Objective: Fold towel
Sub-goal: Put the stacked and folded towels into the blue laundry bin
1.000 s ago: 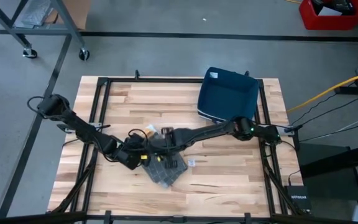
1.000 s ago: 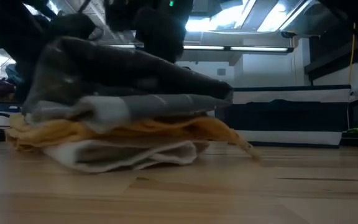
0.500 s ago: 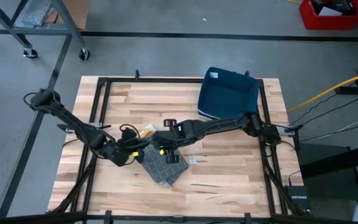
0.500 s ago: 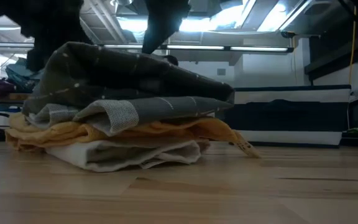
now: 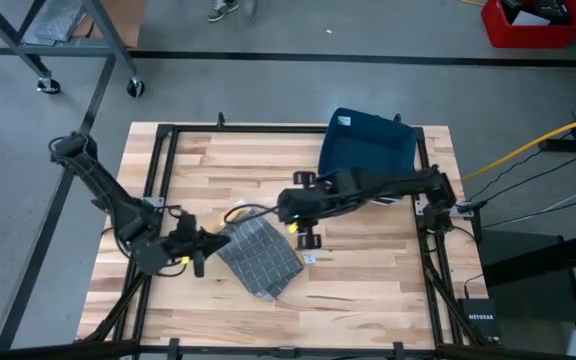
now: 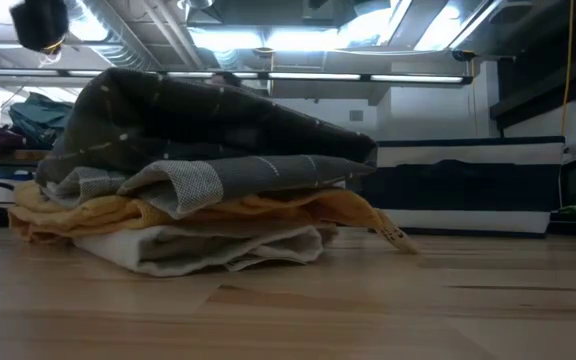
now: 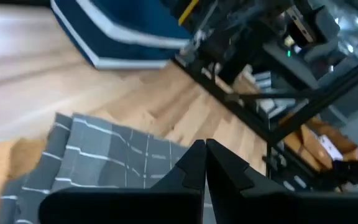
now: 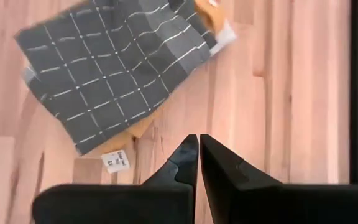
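Note:
A grey checked towel (image 5: 261,255) lies folded on top of a stack, over a yellow towel (image 6: 268,212) and a white one (image 6: 198,247) that rests on the wooden table. My left gripper (image 5: 202,246) is shut and hangs just left of the stack, above the table; its wrist view looks over the grey towel (image 7: 98,163). My right gripper (image 5: 293,215) is shut too, raised above the table to the stack's right and far side. From there the grey towel (image 8: 114,68) shows folded on the stack. Neither gripper touches the towels.
A dark blue bin (image 5: 368,152) stands at the table's far right, behind the right arm. A small white tag (image 5: 309,260) lies on the wood beside the stack. A black frame (image 5: 153,190) runs along the table's edges. Bare wood lies toward the near edge.
Both shut grippers have risen off the towel stack. The left one has drawn back toward the table's left edge and tipped up toward level. The right one has pulled up and toward the right and far side. The grey towel stays folded on the stack, now uncovered.

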`<action>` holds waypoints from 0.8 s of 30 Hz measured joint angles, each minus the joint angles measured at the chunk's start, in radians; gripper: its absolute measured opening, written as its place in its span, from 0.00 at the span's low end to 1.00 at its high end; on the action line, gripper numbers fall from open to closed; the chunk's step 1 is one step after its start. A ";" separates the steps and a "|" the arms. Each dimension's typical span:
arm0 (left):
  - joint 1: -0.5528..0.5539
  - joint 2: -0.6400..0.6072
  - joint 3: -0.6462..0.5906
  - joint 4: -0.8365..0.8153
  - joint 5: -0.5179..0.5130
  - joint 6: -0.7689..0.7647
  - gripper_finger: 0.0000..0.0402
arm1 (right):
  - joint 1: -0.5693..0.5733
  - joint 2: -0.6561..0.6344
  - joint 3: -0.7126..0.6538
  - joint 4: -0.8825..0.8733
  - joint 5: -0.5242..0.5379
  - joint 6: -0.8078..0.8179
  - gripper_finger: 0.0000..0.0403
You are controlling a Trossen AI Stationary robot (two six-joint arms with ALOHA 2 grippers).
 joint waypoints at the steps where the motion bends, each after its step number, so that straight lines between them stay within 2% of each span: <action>1: -0.022 0.000 0.000 0.002 -0.044 0.000 0.01 | 0.000 -0.018 0.000 -0.007 0.000 0.009 0.06; 4: -0.095 0.000 0.000 0.008 -0.168 0.011 0.01 | 0.000 -0.096 0.000 -0.015 -0.001 0.028 0.06; 10: -0.230 0.000 0.001 0.100 -0.378 0.130 0.01 | 0.001 -0.289 0.000 -0.055 -0.001 0.066 0.06; 14: -0.281 0.000 0.001 0.112 -0.472 0.155 0.01 | 0.006 -0.441 -0.052 -0.033 0.002 0.137 0.06; 18: -0.288 0.017 0.002 0.109 -0.482 0.107 0.01 | 0.066 -0.610 -0.253 0.082 0.053 0.192 0.06; 24: -0.284 0.096 0.002 0.112 -0.482 -0.034 0.01 | 0.203 -0.894 -0.754 0.476 0.080 0.263 0.06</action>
